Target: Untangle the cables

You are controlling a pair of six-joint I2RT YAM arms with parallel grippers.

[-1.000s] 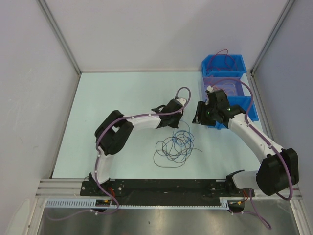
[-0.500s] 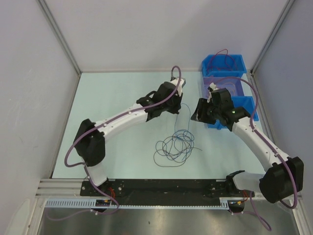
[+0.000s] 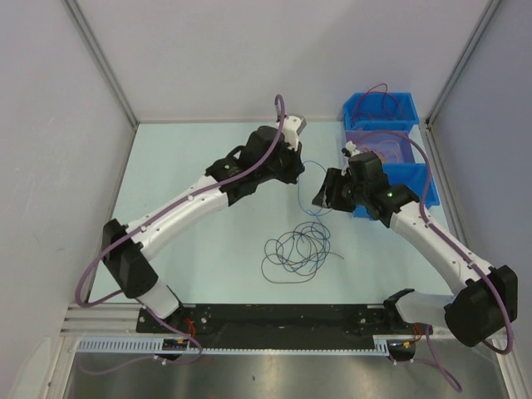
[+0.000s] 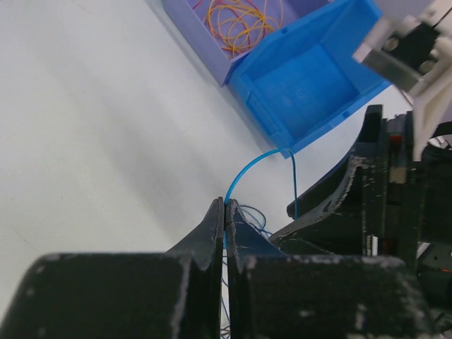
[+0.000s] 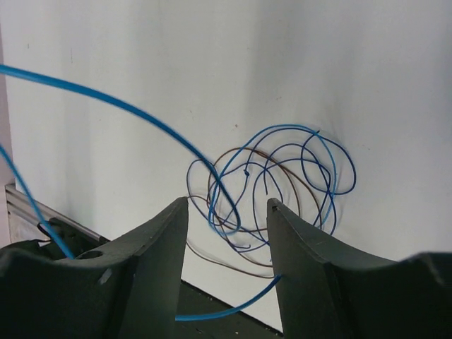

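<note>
The cables (image 3: 298, 249) lie in a loose tangle of blue, dark and brown loops at the table's middle, and show in the right wrist view as cables (image 5: 282, 183). My left gripper (image 3: 299, 169) (image 4: 226, 205) is shut on a light blue cable (image 3: 301, 195) (image 4: 247, 169), which rises from the tangle up to its tips. My right gripper (image 3: 321, 199) (image 5: 227, 208) hangs open just right of that strand and above the tangle. The blue cable (image 5: 141, 113) sweeps across its view, and a piece crosses low between its fingers without being pinched.
Three bins stand at the back right: a blue bin (image 3: 380, 108) with a dark red cable, a purple bin (image 3: 378, 148) holding orange cable coils (image 4: 240, 21), and a blue bin (image 3: 418, 179) (image 4: 304, 85) partly under the right arm. Grey walls enclose the table.
My left arm has lifted almost straight up, drawing the blue cable up and out of the tangle. My right gripper has shifted a little to the left, toward the strand.
</note>
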